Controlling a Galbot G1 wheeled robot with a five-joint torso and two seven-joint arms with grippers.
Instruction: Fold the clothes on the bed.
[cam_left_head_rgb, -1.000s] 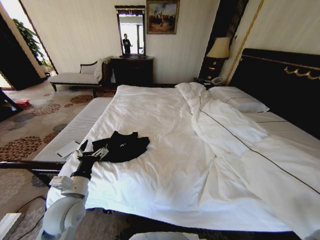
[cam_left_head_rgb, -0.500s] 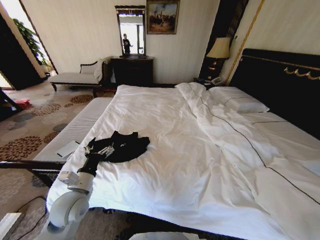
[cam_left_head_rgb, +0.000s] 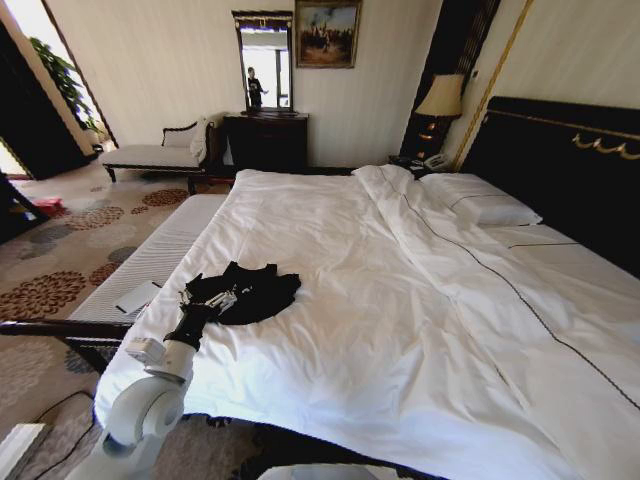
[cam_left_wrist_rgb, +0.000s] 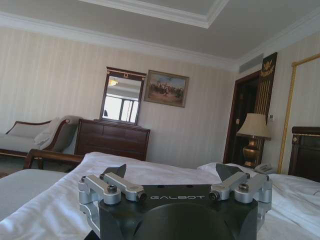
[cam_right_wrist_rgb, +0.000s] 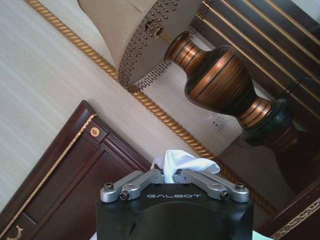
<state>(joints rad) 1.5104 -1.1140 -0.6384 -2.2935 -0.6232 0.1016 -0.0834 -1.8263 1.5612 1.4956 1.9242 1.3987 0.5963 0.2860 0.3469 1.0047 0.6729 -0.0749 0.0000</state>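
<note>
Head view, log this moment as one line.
left gripper: open at T-shirt | right gripper: shut on white sheet | bed

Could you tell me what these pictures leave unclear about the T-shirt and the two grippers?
- T-shirt, head view: crumpled and small; lettering and sleeves unreadable.
- Left gripper, head view: its contact with the shirt is too small to judge.
- Right gripper, right wrist view: shut on white sheet; how much is hidden.
</note>
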